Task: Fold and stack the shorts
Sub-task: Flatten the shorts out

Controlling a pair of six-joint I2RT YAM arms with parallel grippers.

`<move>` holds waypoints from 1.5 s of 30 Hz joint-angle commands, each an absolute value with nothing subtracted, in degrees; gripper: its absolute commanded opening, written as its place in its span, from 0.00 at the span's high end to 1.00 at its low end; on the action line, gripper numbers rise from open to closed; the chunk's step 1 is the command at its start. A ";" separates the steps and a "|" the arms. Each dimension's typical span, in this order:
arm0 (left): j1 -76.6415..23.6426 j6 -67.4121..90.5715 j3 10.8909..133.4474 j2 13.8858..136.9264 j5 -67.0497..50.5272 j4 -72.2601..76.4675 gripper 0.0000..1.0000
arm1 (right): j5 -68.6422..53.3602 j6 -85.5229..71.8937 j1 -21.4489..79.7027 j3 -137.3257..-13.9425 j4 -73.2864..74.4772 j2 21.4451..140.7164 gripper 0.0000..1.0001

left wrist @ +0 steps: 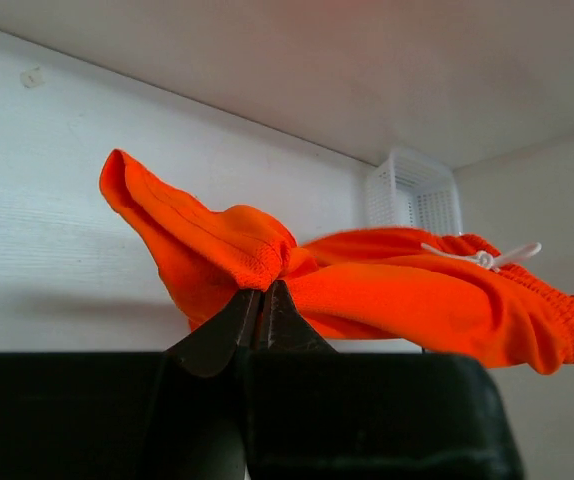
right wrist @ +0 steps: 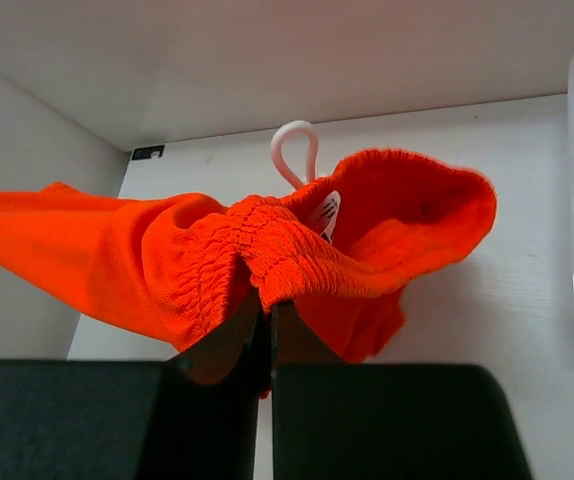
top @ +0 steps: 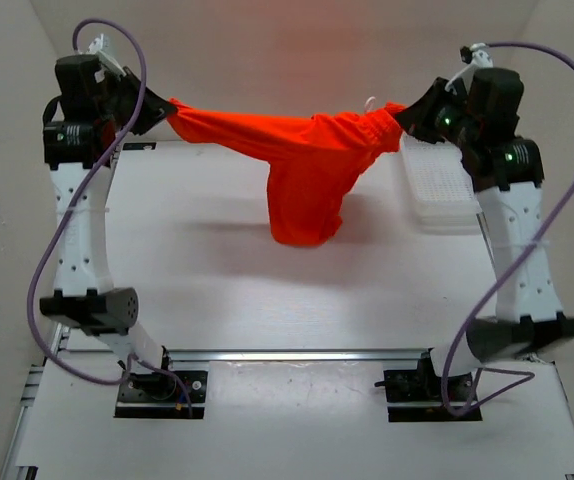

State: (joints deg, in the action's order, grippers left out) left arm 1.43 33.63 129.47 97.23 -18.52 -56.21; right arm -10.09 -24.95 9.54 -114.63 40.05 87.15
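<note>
Top external: basket (top: pixel 437 187) near shorts (top: pixel 302 175)

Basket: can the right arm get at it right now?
Reach, probably yes: the basket lies close by the right gripper, nothing between. Grasp, no: that gripper is shut on the shorts, stretched to the left gripper.

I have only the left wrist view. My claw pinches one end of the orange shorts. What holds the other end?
Observer: The right claw is shut on the shorts at the gathered waistband.
Operator: Is the cloth stretched flat between them?
Observer: No. In the top view the middle sags down in a pouch toward the table.
Operator: Where is the basket against the right arm?
Observer: The white basket lies on the table beside the right arm, partly hidden by it.
</note>
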 commanded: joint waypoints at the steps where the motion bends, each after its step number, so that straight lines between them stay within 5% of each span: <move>1: 1.32 34.80 120.80 85.20 -18.73 -54.76 0.90 | -10.99 -25.58 9.58 -104.98 33.93 76.06 1.00; 6: -2.63 34.80 88.25 73.58 -14.78 -53.61 0.90 | -5.29 -29.34 9.58 -75.36 36.99 61.83 1.00; 8: -2.64 34.80 78.97 71.46 -12.13 -52.92 0.79 | -1.77 -35.12 9.58 -62.49 37.62 58.64 0.97; 9: -2.64 34.80 72.49 71.46 -12.74 -51.26 0.66 | -1.15 -36.55 9.58 -58.92 37.62 57.75 0.84; 10: -2.64 34.11 70.68 72.93 -14.22 -50.72 0.42 | -1.14 -37.43 9.58 -56.28 37.62 57.74 0.43; 11: -2.64 34.10 69.71 76.43 -14.24 -50.71 0.33 | -0.45 -38.49 9.58 -54.16 38.31 58.88 0.30; 13: -3.69 32.79 70.65 79.44 -14.24 -50.71 0.22 | 1.32 -39.29 9.58 -54.14 40.86 61.87 0.18; 16: -4.39 32.26 71.97 79.46 -11.96 -50.71 0.14 | 2.45 -38.23 9.58 -56.69 42.10 61.79 0.15; 23: -4.92 33.74 63.06 73.92 -8.53 -51.86 0.29 | 1.07 -36.83 9.58 -51.25 44.47 54.68 0.34; 26: -4.92 36.55 55.58 73.13 -8.53 -51.86 0.25 | -6.03 -39.63 9.58 -44.32 44.47 52.04 0.36; 30: -5.54 40.51 48.26 74.17 -10.54 -49.14 0.16 | -9.93 -38.42 9.58 -36.92 41.58 50.80 0.06; 37: -7.38 41.66 45.35 85.67 -10.55 -43.25 0.17 | -6.50 -29.44 10.11 -41.12 40.61 60.36 0.00; 40: -8.00 42.19 46.31 88.67 -9.41 -42.28 0.28 | -7.90 -28.83 12.21 -42.36 38.41 62.39 0.01; 45: -8.53 42.19 48.25 89.82 -8.70 -41.75 0.76 | -7.48 -30.05 19.06 -43.59 35.51 66.43 0.03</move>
